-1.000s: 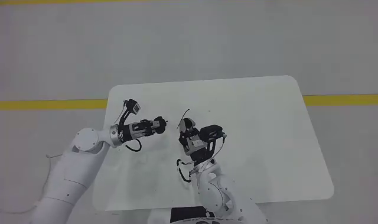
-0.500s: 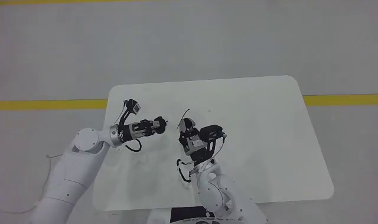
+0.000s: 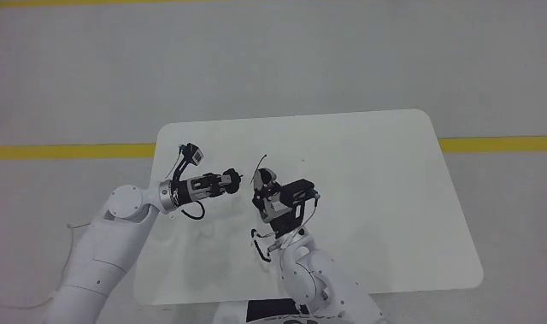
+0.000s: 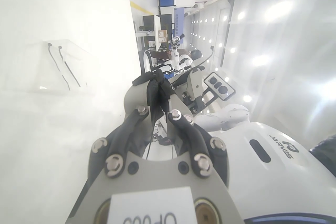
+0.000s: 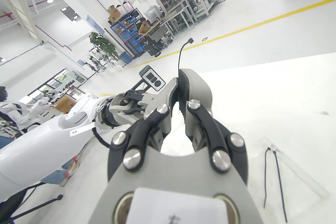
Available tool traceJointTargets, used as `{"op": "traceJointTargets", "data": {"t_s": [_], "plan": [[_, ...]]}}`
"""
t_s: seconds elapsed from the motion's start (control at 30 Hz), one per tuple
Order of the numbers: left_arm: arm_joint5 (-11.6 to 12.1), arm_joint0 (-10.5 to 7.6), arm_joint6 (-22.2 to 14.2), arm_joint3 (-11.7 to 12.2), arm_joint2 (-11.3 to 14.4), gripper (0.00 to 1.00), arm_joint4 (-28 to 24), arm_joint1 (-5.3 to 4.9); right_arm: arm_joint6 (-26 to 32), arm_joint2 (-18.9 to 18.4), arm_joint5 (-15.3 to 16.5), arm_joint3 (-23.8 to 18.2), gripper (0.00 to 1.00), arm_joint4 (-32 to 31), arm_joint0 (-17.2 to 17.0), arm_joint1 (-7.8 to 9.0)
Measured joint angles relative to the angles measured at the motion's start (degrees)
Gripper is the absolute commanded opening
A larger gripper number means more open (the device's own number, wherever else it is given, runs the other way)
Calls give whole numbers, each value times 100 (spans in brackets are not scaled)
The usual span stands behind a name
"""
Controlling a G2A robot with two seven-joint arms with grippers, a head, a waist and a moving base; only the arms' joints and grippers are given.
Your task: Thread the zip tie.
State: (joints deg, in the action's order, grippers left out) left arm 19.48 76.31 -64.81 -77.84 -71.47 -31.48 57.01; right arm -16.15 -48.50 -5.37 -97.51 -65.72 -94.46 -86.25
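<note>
The right hand is clenched on a black zip tie. The strap sticks out past the fingertips, head at the far end, above the white bench. The left hand is closed just beside it; what it grips, if anything, cannot be told. Two spare ties lie in a clear tray.

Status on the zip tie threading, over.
Right hand shut on zip tie, head end up, not looped. Left hand shut, facing it. Two spare ties in clear tray, off to the side.
</note>
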Motion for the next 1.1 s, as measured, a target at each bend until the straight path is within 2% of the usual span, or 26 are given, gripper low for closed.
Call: {"op": "traceJointTargets", "data": {"t_s": [0.3,0.73,1.1], "plan": [[0,0,0,0,0,0,0,0,-353,226,-252,323,0,-487,294,-54],[0,0,0,0,0,0,0,0,-225,227,-220,373,0,-555,408,-61],[0,0,0,0,0,0,0,0,-301,269,-299,673,0,-527,614,-120]]}}
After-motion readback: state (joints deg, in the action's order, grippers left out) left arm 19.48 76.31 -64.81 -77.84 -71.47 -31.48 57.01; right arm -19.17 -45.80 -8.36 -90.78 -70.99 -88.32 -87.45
